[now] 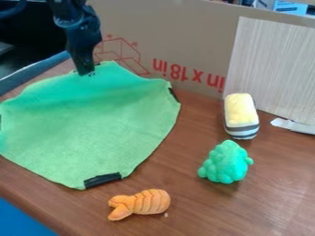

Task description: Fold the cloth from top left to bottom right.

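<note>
Camera view cropped the cloth (98,129) at left; whether the gripper's (85,73) jaws pinched, I couldn't tell; cardboard (178,32) bore inverted print (177,73).

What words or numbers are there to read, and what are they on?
"in x 18 in": red, upside down, on the cardboard; any start to its right is hidden by the striped board.
Print on the blue-and-white box behind: too small to read.
</note>
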Robot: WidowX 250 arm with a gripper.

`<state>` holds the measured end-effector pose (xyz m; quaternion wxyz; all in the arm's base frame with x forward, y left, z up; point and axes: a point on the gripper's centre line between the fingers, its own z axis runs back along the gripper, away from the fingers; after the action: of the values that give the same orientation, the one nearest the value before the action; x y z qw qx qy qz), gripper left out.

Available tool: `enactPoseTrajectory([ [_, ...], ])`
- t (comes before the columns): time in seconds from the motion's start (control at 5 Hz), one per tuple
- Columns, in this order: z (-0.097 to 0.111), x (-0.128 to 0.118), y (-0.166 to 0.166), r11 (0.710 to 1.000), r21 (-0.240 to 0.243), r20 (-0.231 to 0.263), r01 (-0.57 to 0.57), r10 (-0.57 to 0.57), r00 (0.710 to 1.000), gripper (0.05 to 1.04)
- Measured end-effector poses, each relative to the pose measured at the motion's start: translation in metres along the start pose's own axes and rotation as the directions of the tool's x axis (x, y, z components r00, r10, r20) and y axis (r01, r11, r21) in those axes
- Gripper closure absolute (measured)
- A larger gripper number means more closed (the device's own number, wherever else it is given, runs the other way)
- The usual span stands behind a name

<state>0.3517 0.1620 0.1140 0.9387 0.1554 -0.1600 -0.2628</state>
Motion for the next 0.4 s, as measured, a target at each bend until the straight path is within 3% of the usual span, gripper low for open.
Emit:
enactPoseTrajectory([
  [0.4,0.014,-0.030,-0.068,0.985,0.074,0.005,0.153,-0.154,0.988,1.032],
])
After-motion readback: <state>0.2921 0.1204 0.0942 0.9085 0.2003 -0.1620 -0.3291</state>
